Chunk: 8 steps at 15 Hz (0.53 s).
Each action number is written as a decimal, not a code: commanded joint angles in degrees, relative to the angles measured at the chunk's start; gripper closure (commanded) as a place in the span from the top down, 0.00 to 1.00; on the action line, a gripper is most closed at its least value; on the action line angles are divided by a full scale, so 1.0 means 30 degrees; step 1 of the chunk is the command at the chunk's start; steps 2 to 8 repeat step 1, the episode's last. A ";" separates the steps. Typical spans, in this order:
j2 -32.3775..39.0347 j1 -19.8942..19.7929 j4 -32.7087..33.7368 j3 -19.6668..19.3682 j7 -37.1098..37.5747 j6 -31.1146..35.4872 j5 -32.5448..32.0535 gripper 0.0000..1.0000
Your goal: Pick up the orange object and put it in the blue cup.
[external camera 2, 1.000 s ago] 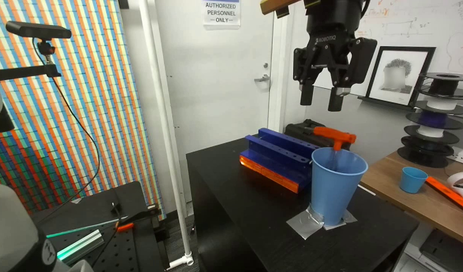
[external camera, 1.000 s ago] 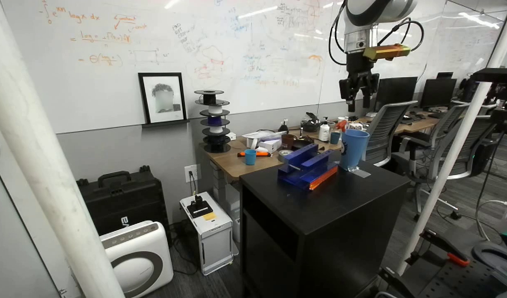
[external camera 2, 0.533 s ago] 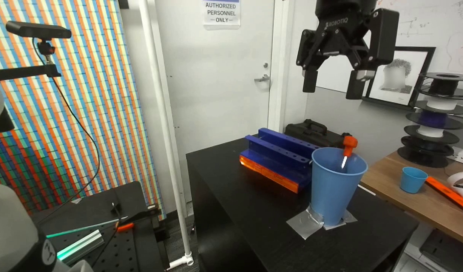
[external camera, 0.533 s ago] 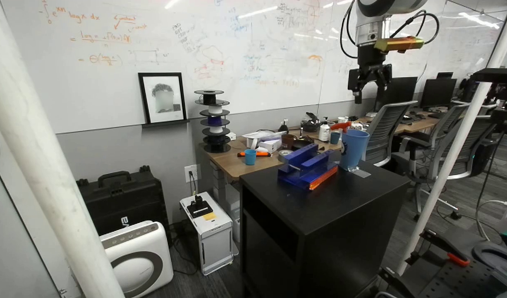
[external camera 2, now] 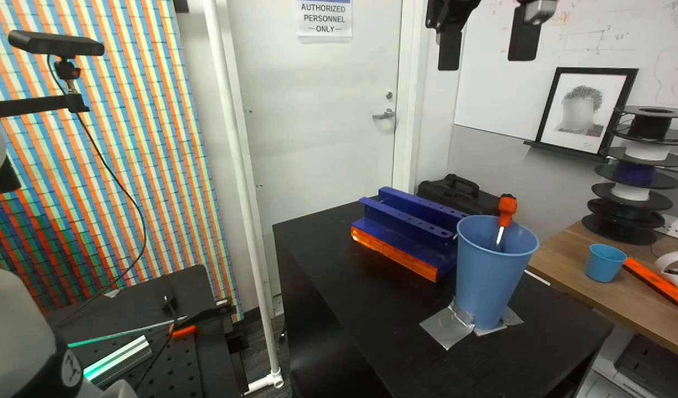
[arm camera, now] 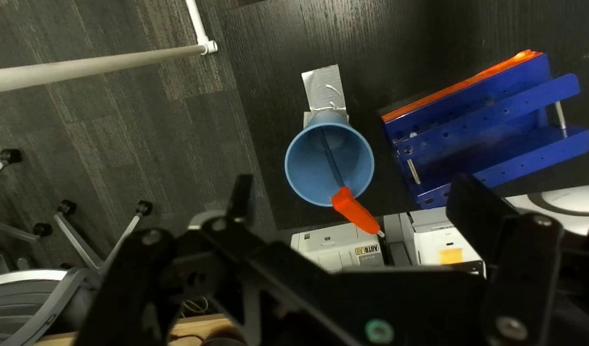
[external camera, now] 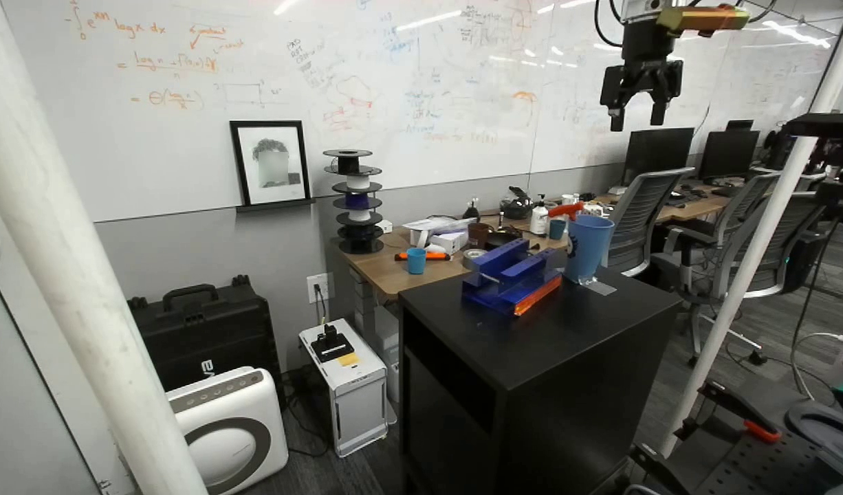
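The gripper (external camera: 638, 118) is positioned above the black cabinet top (external camera 2: 383, 315), well clear of the surface, and points downward. Its fingers (external camera 2: 450, 51) stand wide apart, the gap between them is clear, and nothing is held. In the wrist view, the blue cup (arm camera: 309, 166) lies below, in line with the space between the fingers.

The orange-handled tool (arm camera: 354, 211) is located in the blue cup. Its shaft extends down inside the cup toward the base at a tilt. Its orange handle projects above the rim and leans out across it, toward the cabinet edge on the side of the wooden desk (external camera 2: 566, 257).

The blue cup stands upright on the cabinet top, toward the corner formed by the desk-side edge and the edge facing the office chair (external camera: 638, 227). Silver tape (external camera 2: 447, 330) lies at the cup base, partly on the cup and partly on the surface.

The blue box (external camera 2: 408, 219) lies along the desk-side edge, just beside the cup. An orange strip (external camera 2: 394, 255) runs along the side of the box turned away from that edge. In the wrist view, a gap separates box and cup; in an exterior view, the cup (external camera 2: 485, 287) hides one end of the box.
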 commanded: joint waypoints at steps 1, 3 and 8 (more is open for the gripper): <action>0.0000 -0.0039 0.0041 0.0032 -0.0013 -0.0046 0.0012 1.00; 0.0000 -0.0039 0.0041 0.0032 -0.0013 -0.0046 0.0012 1.00; 0.0000 -0.0039 0.0041 0.0032 -0.0013 -0.0046 0.0012 1.00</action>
